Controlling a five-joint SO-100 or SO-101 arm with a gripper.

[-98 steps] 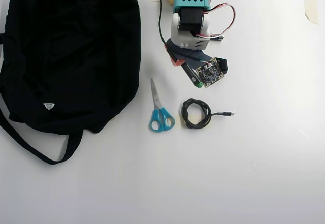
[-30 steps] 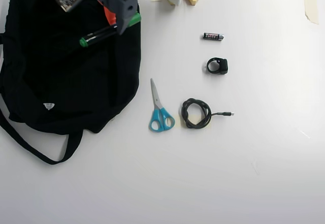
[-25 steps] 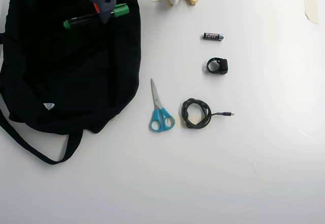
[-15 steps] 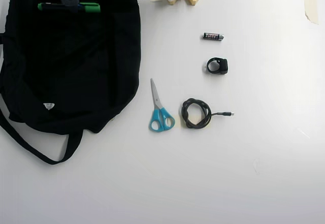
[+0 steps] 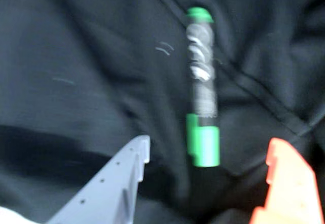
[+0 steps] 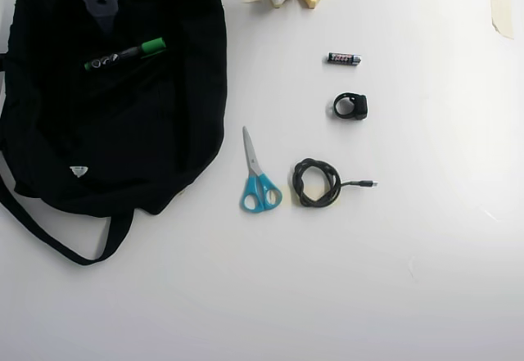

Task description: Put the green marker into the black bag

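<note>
Ahead of the wide-spread, empty gripper, the green marker lies on the black bag; light, stiff, probably slippery, best pinched mid-barrel.

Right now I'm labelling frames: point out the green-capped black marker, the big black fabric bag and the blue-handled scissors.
green-capped black marker [image 6: 124,53], overhead view, mid barrel.
big black fabric bag [image 6: 155,148], overhead view, bare fabric.
blue-handled scissors [image 6: 260,191], overhead view, handles.

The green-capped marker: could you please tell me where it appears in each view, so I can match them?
Wrist view: the black-barrelled marker with a green cap stands upright, right of centre, beyond the open claw.
Overhead view: it lies slanted at upper left.
Shared landmark: the large soft black fabric bag beneath it.
</note>
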